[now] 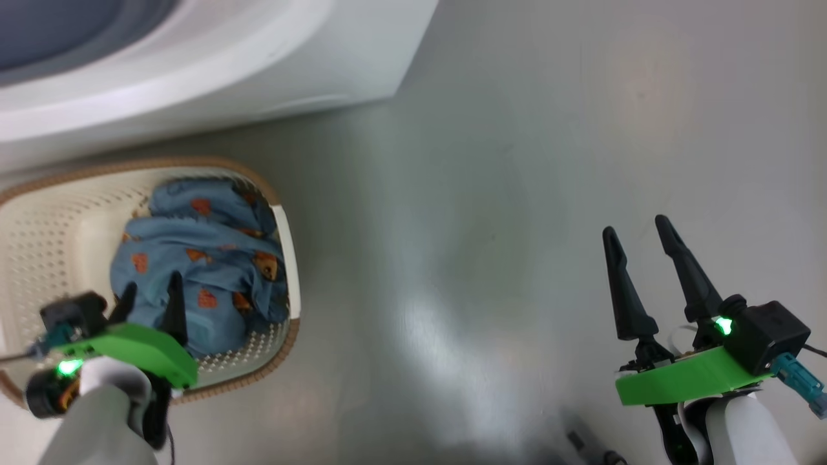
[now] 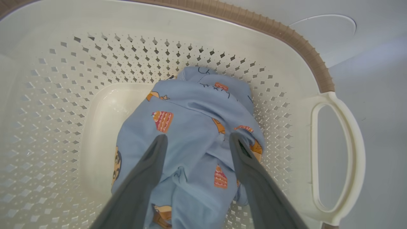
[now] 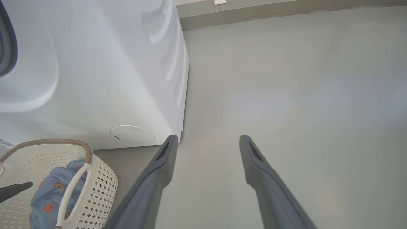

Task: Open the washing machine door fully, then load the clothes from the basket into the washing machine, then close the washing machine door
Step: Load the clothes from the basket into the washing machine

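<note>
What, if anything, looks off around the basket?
Nothing stands out. The clothes lie bunched inside the basket, none over its rim or on the floor. The left hand is open over them.

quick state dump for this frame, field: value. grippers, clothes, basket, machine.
left gripper: open, still above the clothes in the basket, both fingers over the pile
right gripper: open, holding nothing, over bare floor
clothes: light blue pile bunched in the basket
basket: on the floor, close in front of the washing machine
grasp: not yet closed
</note>
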